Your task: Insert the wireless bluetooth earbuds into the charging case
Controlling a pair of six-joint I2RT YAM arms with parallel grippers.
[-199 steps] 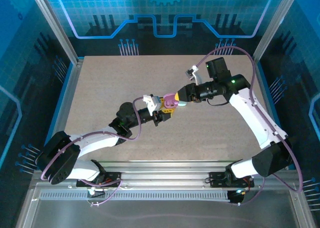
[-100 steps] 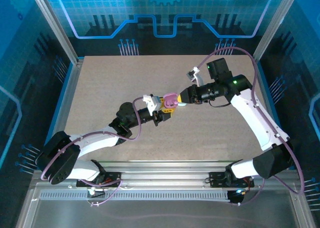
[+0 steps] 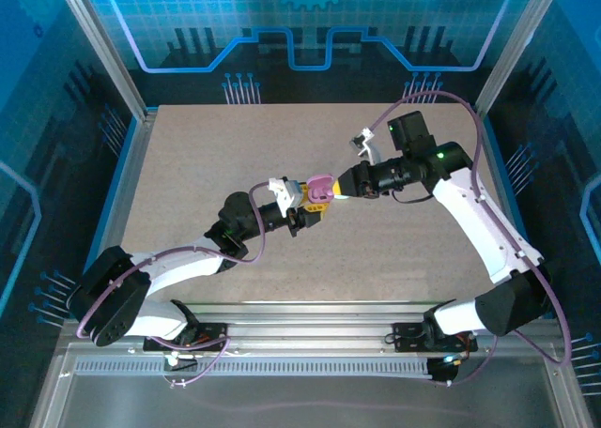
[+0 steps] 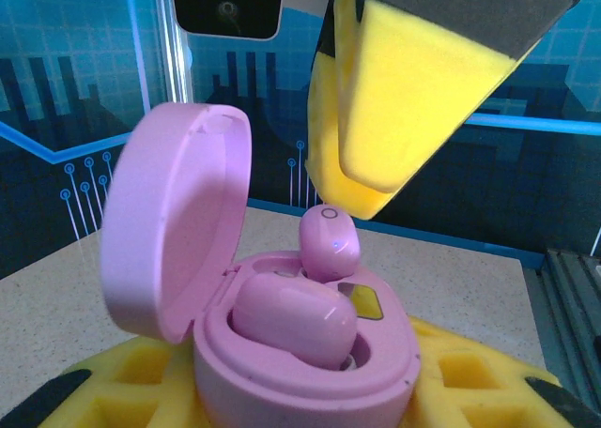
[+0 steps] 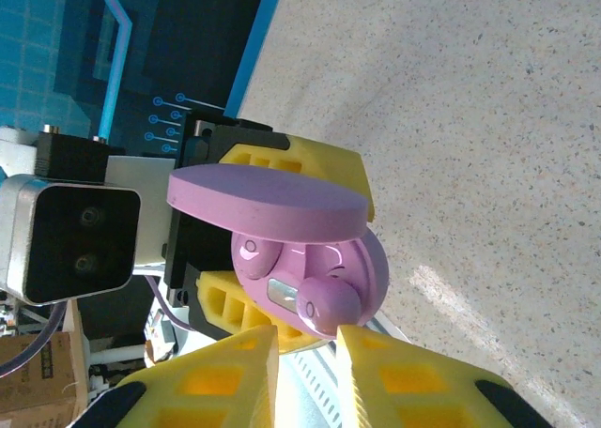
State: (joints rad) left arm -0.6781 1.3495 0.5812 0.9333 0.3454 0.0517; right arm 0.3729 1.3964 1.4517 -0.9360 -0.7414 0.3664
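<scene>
A: Why is the left gripper (image 3: 308,206) clamped on the charging case (image 4: 300,367)?
B: To steady it, lid (image 4: 174,221) open. The seated earbud (image 4: 293,317) lies inside and the second earbud (image 4: 330,243) stands at its socket, with the right gripper (image 5: 308,339) just above it. I cannot tell if it pinches.

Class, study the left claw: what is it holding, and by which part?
The left claw holds the open pink charging case by its lower body, clamped between its yellow fingers.

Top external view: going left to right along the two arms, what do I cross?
Left arm's base → left wrist camera → open pink charging case → right tool → right arm's base.
</scene>
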